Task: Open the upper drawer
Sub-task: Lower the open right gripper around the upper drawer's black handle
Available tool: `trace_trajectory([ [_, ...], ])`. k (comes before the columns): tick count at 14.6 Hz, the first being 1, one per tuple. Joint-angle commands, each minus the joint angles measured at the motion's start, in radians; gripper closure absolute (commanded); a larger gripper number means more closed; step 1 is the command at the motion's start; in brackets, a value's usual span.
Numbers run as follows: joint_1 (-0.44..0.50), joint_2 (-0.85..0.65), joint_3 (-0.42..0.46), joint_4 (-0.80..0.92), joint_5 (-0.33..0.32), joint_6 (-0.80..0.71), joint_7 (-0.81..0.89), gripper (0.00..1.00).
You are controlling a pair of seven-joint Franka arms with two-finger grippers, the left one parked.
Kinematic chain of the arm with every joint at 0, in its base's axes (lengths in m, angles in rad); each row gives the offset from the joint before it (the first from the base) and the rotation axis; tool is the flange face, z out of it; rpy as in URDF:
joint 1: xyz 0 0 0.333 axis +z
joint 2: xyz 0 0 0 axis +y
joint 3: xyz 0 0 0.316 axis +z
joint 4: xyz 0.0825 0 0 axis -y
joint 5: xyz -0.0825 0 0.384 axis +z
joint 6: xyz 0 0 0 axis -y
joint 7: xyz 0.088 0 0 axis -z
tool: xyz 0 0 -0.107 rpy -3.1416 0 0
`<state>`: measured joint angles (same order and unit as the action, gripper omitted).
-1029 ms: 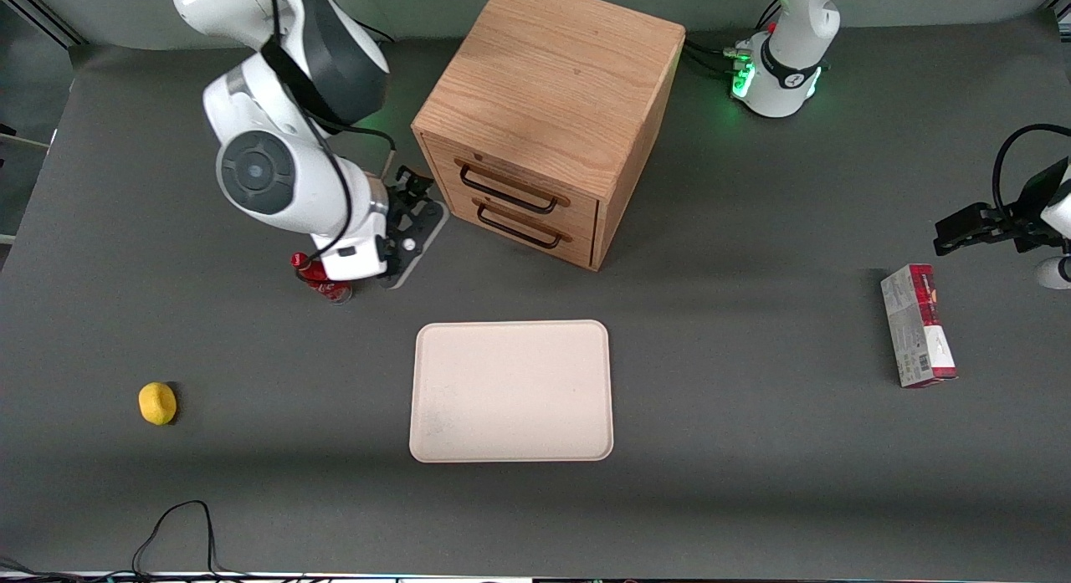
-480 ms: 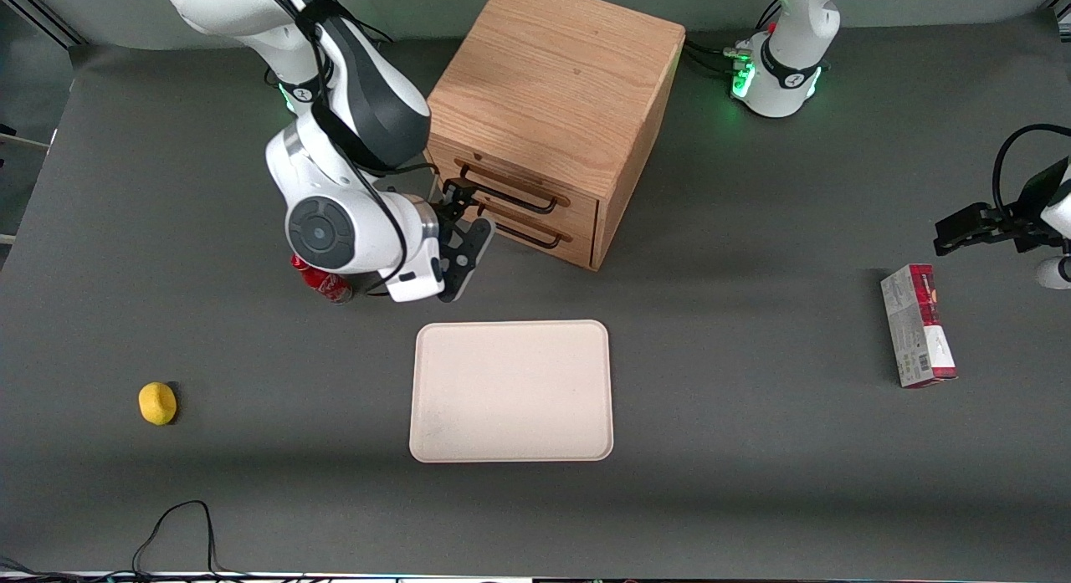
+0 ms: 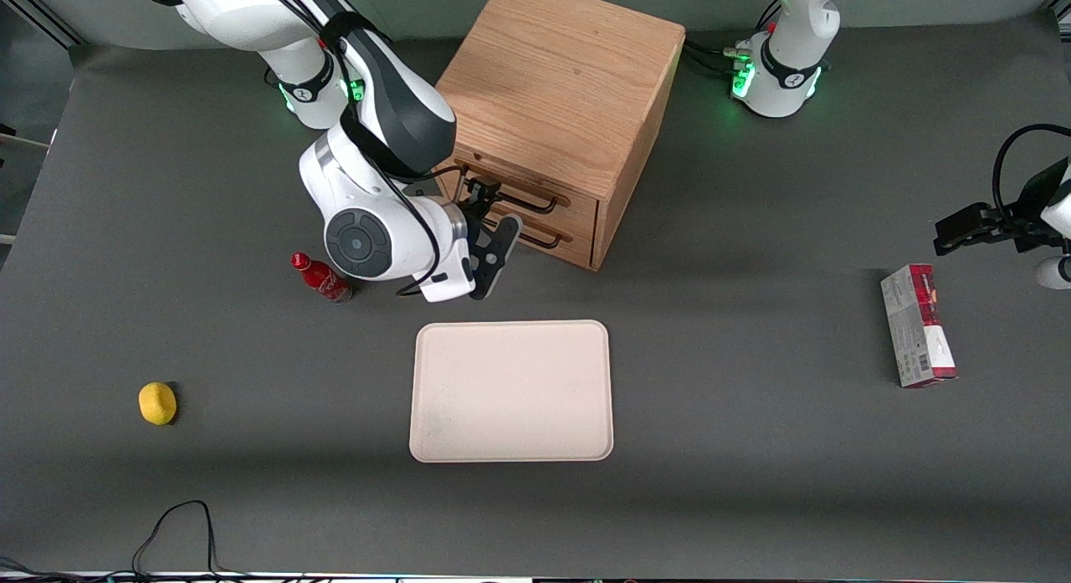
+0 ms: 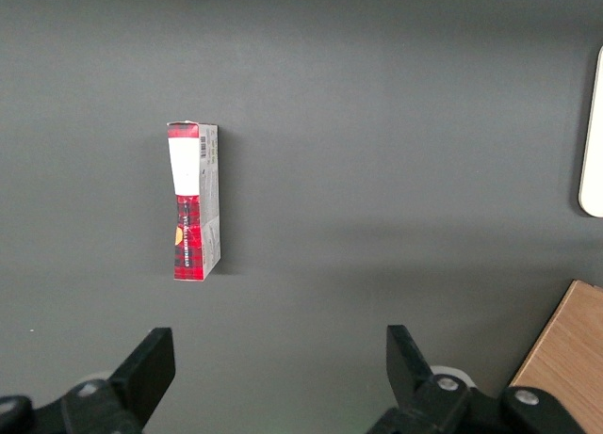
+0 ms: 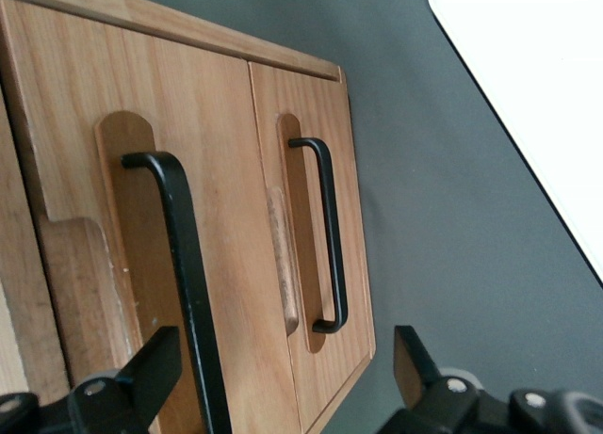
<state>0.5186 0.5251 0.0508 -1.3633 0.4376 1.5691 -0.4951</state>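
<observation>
gripper (image 3: 484, 200): held right in front of the cabinet's drawer fronts, up at the upper handle's end on the working arm's side. Fingers (image 5: 155, 363) are spread wide, nothing clamped between them; the bar is seen running down between them in the wrist view.

upper drawer (image 3: 535, 194): top one of two in the oak cabinet (image 3: 561, 98), looks fully shut, front flush with the lower one. Its black handle (image 5: 188, 283) is seen close up from the wrist.

lower drawer (image 3: 548, 232): also shut, own black handle (image 5: 325, 236) untouched.

tray (image 3: 511, 391): pale, sat on the table (image 3: 753, 449) nearer the front camera than the cabinet.

red bottle (image 3: 320, 278): lying on the table beside the working arm.

yellow object (image 3: 156, 402): well off toward the working arm's end of the table.

red and white box (image 3: 917, 325): found toward the parked arm's end.
</observation>
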Motion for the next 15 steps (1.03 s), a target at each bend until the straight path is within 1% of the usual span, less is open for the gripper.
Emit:
trace_trajectory([
  [1,-0.003,0.024,0.018,0.046,0.024,-0.017,0.026,0.00],
  [6,0.003,0.006,0.020,0.033,0.013,-0.018,0.024,0.00],
  [8,0.037,0.001,0.014,0.023,0.007,-0.018,0.023,0.00],
  [12,0.040,-0.014,0.012,-0.003,0.001,-0.017,0.021,0.00],
  [14,0.040,-0.023,0.012,-0.019,-0.036,-0.017,0.017,0.00],
  [15,0.040,-0.025,0.014,-0.019,-0.040,-0.017,0.009,0.00],
])
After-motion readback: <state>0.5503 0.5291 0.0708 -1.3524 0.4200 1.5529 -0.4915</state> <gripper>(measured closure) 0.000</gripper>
